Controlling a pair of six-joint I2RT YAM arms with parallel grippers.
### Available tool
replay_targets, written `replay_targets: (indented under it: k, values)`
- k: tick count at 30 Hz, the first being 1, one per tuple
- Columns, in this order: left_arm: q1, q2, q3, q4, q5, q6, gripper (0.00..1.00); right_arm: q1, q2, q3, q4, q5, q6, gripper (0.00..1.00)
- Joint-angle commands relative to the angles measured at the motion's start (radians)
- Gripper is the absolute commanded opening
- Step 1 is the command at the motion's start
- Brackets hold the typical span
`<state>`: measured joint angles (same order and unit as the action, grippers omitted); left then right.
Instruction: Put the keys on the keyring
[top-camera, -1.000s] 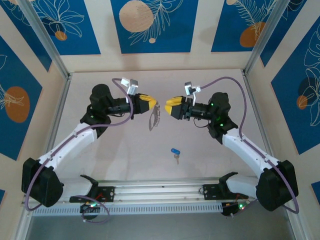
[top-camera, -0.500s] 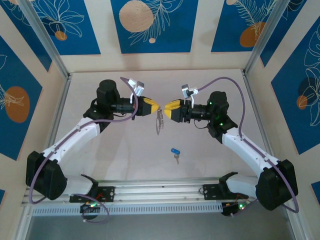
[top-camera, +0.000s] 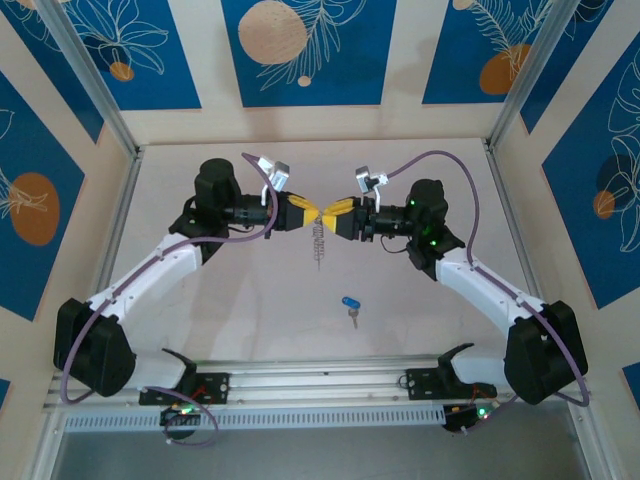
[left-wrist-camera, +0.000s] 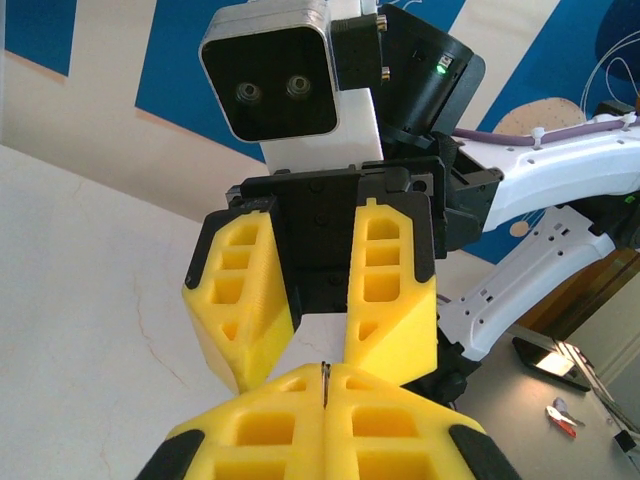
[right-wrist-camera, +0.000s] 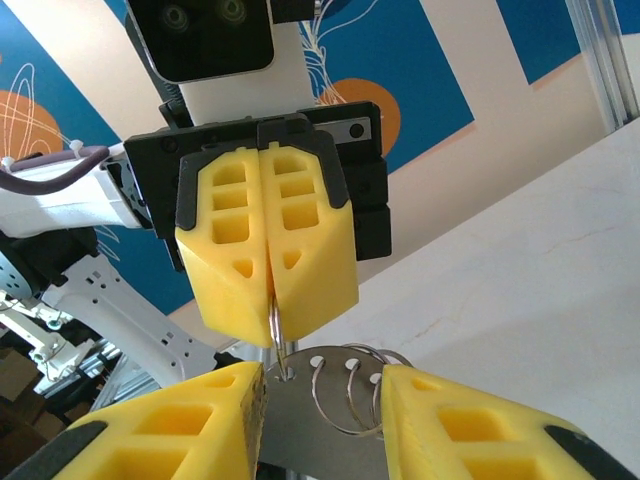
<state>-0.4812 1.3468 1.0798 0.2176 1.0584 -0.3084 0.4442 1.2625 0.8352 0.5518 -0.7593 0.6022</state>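
Grey keyring (top-camera: 319, 244) dangles upright from the clenched left claw (right-wrist-camera: 270, 296). The right claw (top-camera: 335, 210), jaws parted, straddles it.

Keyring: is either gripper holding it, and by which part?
The left gripper holds it, jaws shut on a wire loop at the top edge of the keyring; the rest hangs below. The right gripper has its jaws open on either side.

Premises: a robotics test cell, laboratory type. Grounds: pale table (top-camera: 250, 300) boxed in by aluminium posts (top-camera: 95, 85) and blue printed wall panels (top-camera: 310, 50). Left arm (top-camera: 150, 270) and right arm (top-camera: 490, 290), both cabled, bolted to a rail (top-camera: 320, 385) at the table's near edge. A camera (left-wrist-camera: 270, 70) mounted on the right wrist. Green status light (left-wrist-camera: 437, 68) lit.
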Motion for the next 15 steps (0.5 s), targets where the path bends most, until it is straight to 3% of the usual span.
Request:
replay_targets:
  k: [1,6,9,12,15]
  values:
    - [-0.008,0.004,0.014,0.048,0.033,-0.011,0.00,0.012,0.004,0.040,0.035,0.007,0.010,0.35]
    - [-0.009,0.003,0.010,0.052,0.035,-0.013,0.00,0.026,0.018,0.050,0.037,0.017,0.012,0.27]
    - [-0.009,0.004,0.010,0.054,0.038,-0.014,0.00,0.031,0.025,0.053,0.040,0.021,0.015,0.16]
    - [-0.010,0.004,0.006,0.062,0.036,-0.018,0.00,0.033,0.031,0.055,0.045,0.021,0.018,0.00]
    - [-0.009,0.002,-0.001,0.084,0.022,-0.035,0.00,0.033,0.030,0.049,0.046,0.030,0.016,0.00]
